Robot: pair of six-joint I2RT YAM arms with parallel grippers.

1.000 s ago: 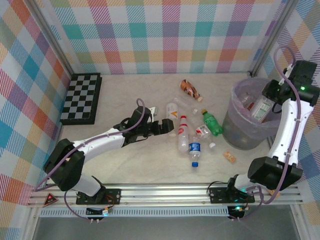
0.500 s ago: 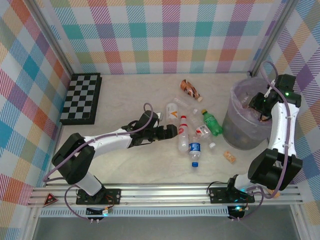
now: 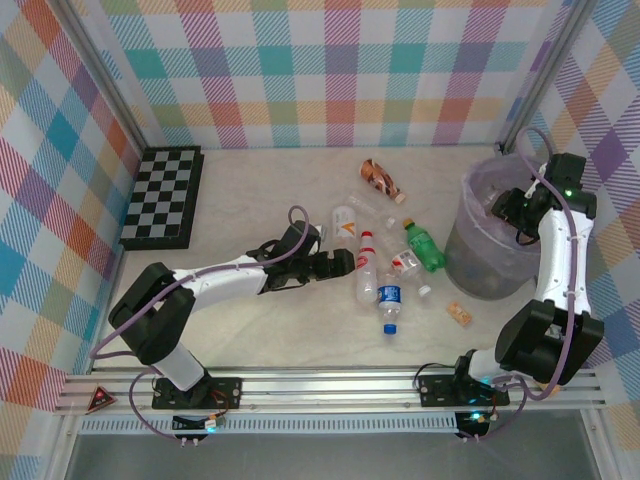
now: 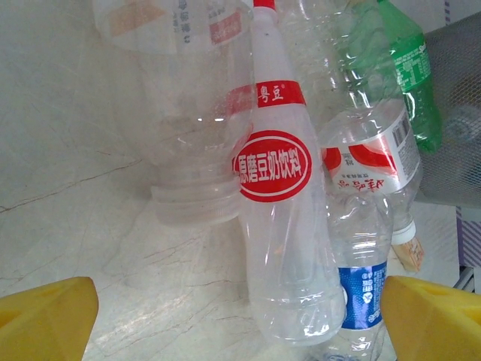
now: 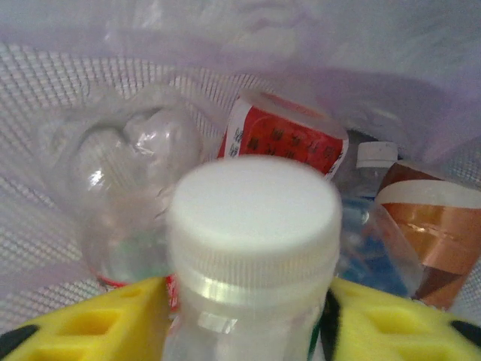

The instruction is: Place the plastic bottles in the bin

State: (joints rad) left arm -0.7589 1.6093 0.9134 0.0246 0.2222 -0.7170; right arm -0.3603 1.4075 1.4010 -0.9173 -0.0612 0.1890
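Right wrist: white-capped bottle (image 5: 254,248) is being released by right pincer (image 5: 248,323) in bin (image 5: 45,90); left pincer (image 4: 239,316) is spread apart.

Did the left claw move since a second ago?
Yes. The left claw slid a little to the right, away from the chessboard and closer to the red-labelled bottle, which stayed put.
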